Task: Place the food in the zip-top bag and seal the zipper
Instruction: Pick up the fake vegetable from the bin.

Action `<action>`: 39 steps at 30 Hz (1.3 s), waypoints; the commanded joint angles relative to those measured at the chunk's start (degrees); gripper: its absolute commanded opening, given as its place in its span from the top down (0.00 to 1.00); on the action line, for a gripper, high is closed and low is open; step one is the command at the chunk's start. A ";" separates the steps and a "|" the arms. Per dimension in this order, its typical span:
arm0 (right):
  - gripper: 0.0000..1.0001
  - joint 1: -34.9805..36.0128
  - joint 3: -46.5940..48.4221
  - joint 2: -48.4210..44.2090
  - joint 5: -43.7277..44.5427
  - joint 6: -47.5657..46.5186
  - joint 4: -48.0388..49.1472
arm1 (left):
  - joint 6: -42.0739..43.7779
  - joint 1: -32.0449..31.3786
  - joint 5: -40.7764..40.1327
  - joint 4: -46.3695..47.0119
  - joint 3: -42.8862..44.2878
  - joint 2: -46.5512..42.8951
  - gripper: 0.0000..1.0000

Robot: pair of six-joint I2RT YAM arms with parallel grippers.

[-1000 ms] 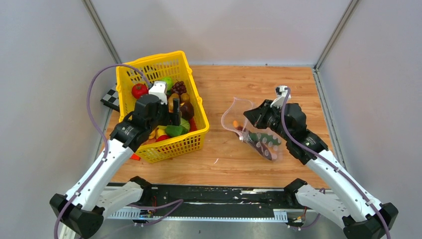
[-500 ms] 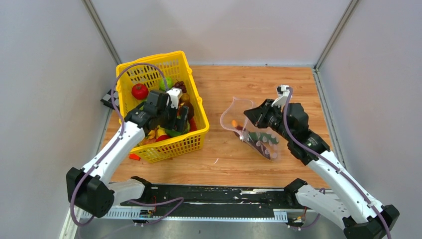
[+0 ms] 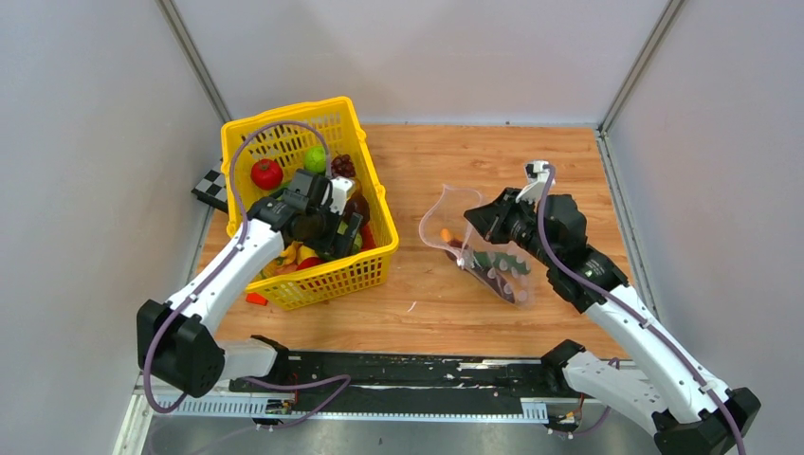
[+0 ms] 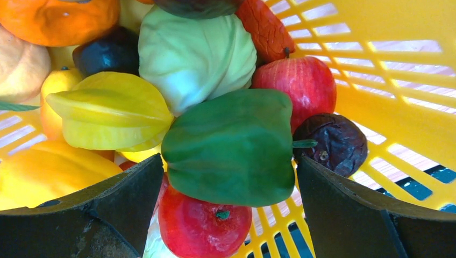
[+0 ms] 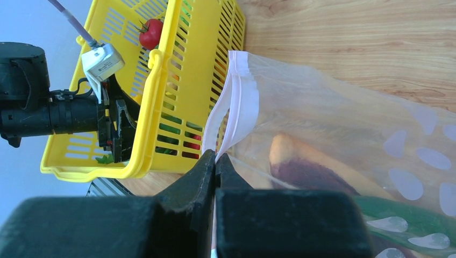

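My left gripper (image 3: 334,227) is open, down inside the yellow basket (image 3: 374,262), its jaws either side of a green pepper (image 4: 234,146) without gripping it. Around it lie a red tomato (image 4: 204,226), a pale green cabbage (image 4: 196,56), a red apple (image 4: 301,86), a yellow starfruit (image 4: 107,110) and a dark wrinkled fruit (image 4: 336,142). My right gripper (image 3: 471,221) is shut on the pinkish zipper (image 5: 235,102) edge of the clear dotted bag (image 3: 493,261), holding its mouth up and open toward the basket. Inside the bag lie a purple-and-tan piece (image 5: 309,169) and a green piece (image 5: 408,220).
A black-and-white checkered card (image 3: 210,187) lies left of the basket by the left wall. A small orange-red block (image 3: 256,299) lies at the basket's near-left corner. Bare wood lies between basket and bag. Walls close in the left, right and back.
My left gripper has moved right and lower into the basket, down to the green pepper. The right gripper and the bag have stayed where they were.
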 commanded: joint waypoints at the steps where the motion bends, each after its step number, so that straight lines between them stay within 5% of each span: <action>1: 1.00 -0.12 2.76 0.13 -0.38 -1.08 1.41 | 2.01 0.32 -1.95 -1.79 2.10 2.31 0.00; 6: 1.00 -0.15 2.64 0.41 -0.55 -0.88 1.65 | 0.70 0.33 -2.09 1.10 1.03 4.24 0.03; 16: 1.00 -0.13 2.85 0.28 -0.35 -1.07 1.36 | -1.63 0.32 -3.79 6.00 0.99 -4.32 0.42; 24: 1.00 -0.08 2.55 0.62 -1.05 -0.58 1.85 | -3.07 0.32 -8.31 7.51 -0.95 -6.78 0.45; 27: 1.00 -0.10 2.75 0.78 -1.29 -0.64 1.85 | -7.65 0.33 -10.08 9.21 -1.22 -7.56 0.58; 33: 1.00 -0.09 2.81 0.90 -1.20 -0.60 1.71 | -14.13 0.33 -7.12 22.75 -7.06 -18.81 0.62; 39: 1.00 -0.13 2.71 1.57 -2.03 0.04 2.33 | -16.42 0.33 -5.49 23.97 -5.32 -21.98 0.68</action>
